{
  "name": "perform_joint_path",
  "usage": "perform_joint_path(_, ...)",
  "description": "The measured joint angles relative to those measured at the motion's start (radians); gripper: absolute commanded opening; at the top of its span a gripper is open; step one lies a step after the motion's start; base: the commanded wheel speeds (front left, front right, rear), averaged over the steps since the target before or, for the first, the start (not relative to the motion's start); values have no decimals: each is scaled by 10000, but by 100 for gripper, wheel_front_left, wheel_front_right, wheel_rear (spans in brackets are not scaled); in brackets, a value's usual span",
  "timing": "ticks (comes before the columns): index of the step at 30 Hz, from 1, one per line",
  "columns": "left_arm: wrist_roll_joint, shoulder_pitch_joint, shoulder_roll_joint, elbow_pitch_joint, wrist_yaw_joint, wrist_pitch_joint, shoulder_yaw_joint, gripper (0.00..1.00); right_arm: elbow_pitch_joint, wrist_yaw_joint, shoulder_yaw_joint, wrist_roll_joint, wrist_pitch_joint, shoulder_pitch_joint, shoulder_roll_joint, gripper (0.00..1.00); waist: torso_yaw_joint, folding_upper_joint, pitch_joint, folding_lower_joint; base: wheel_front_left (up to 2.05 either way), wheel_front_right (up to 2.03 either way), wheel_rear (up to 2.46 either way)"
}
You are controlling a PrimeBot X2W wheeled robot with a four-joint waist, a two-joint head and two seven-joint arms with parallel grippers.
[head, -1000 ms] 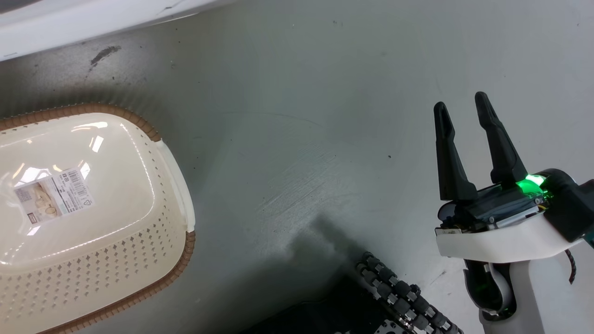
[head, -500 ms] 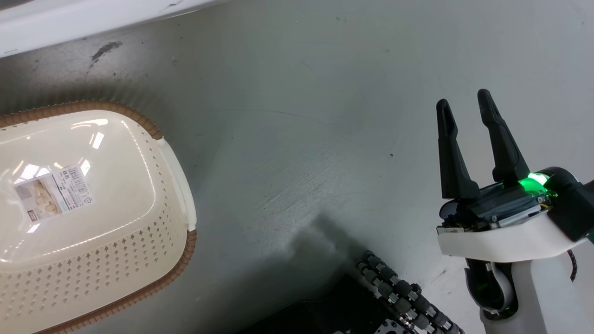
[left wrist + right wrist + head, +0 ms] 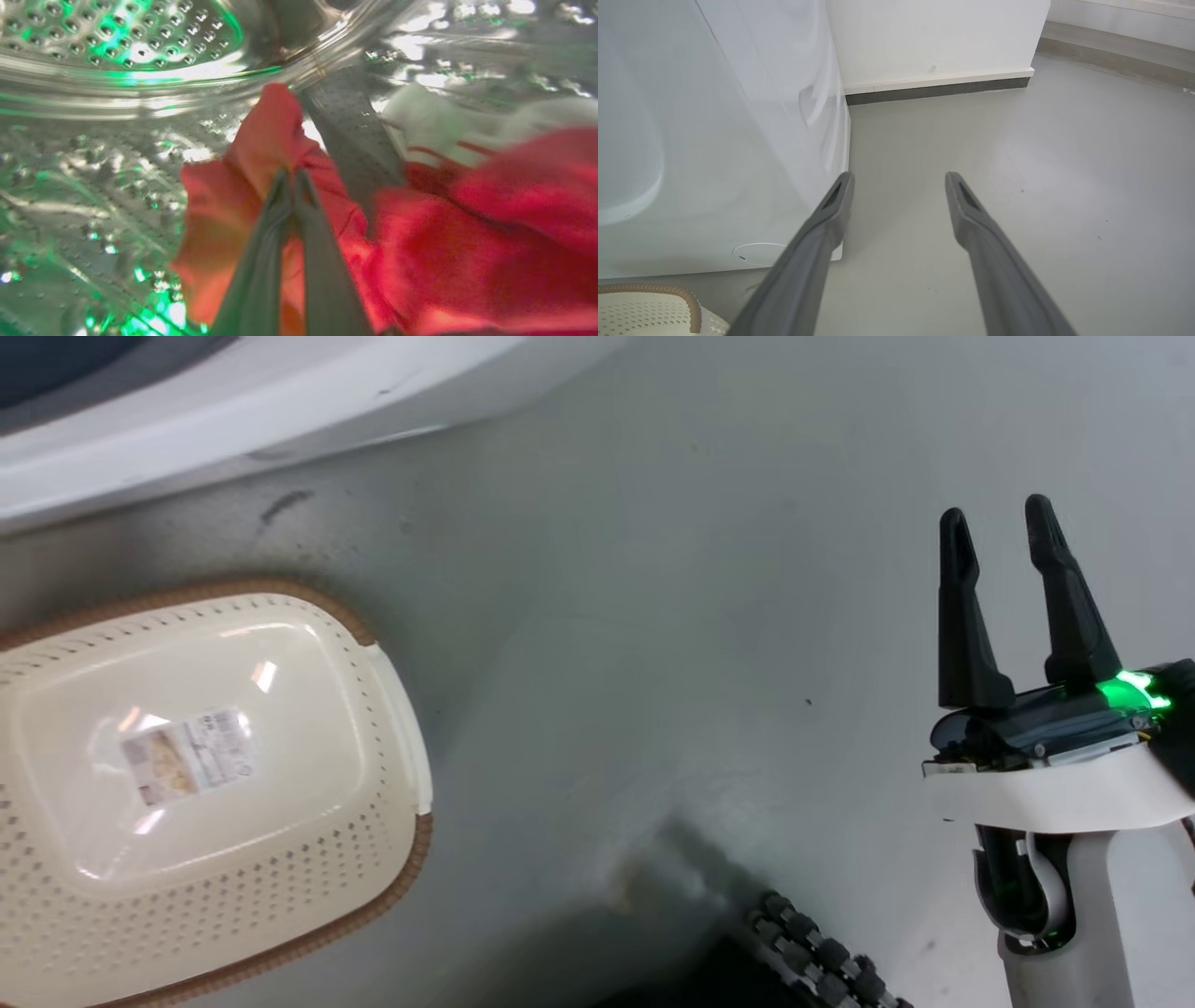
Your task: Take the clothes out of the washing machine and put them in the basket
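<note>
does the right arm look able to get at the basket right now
Probably yes: the right gripper is open and empty, and nothing stands on the floor between it and the basket. Whether the arm stretches that far is unclear.

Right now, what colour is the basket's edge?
The basket has a brown rim; head view shows it best.

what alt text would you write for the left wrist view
The left end effector, fingers pressed together, pinches a raised fold of the red clothes inside the shiny perforated steel drum of the washing machine. More red fabric with a bit of white striped trim lies blurred to the right.
</note>
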Motion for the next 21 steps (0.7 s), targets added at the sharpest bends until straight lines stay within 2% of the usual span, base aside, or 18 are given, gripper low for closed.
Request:
perform_joint_path(5,-171,1440,-683,531,-19,-2150,-109,0,132,0,-393,-470,0,55,6,100,396,0,-791,0,0,0,0)
perform_joint_path(9,-414,2425,-1145,959,192,-3699,19,0,253,0,-625,-846,0,244,10,100,724,0,-1501,-1,0,0,0)
perform_joint_path(11,-635,2969,-1432,1093,443,-4642,211,0,314,0,-754,-980,0,376,10,100,875,0,-1870,-1,0,0,0)
perform_joint_path(15,-1122,4440,-2171,1377,656,-6243,470,0,485,0,-1051,-1262,0,755,8,100,1195,0,-2660,-1,0,0,0)
perform_joint_path(21,-1388,5869,-2755,1733,698,-7233,550,0,566,0,-1172,-1546,0,1089,8,100,1663,0,-3791,-2,0,0,0)
